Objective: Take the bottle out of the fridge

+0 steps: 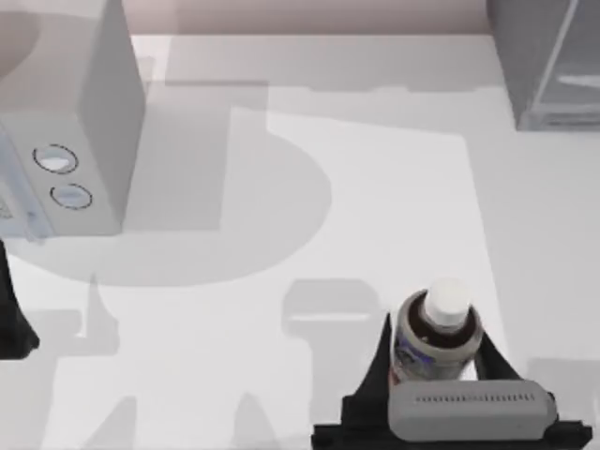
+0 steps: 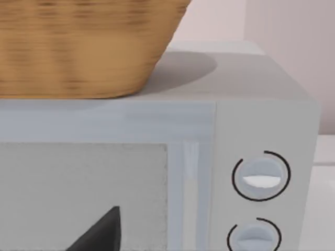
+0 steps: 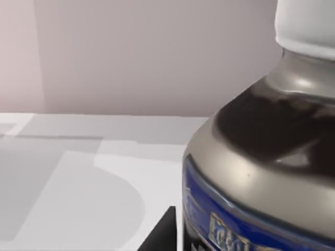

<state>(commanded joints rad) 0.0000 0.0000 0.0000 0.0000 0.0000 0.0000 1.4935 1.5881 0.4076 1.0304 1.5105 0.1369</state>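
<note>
The bottle (image 1: 438,330) stands upright near the table's front edge, right of centre, with a white cap, a dark body and a blue label. My right gripper (image 1: 437,354) is shut on it, one black finger on each side of the body. The right wrist view has the bottle (image 3: 261,157) very close, with one fingertip (image 3: 163,234) beside it. The fridge (image 1: 521,56), dark grey with a pale glass panel, stands at the far right corner, well away from the bottle. My left gripper (image 1: 13,323) is parked at the table's left edge.
A light grey box with two black-ringed dials (image 1: 89,122) stands at the far left. The left wrist view faces its front (image 2: 251,120) and has a wicker basket (image 2: 78,47) on top of it. Bare white table lies between the box and the fridge.
</note>
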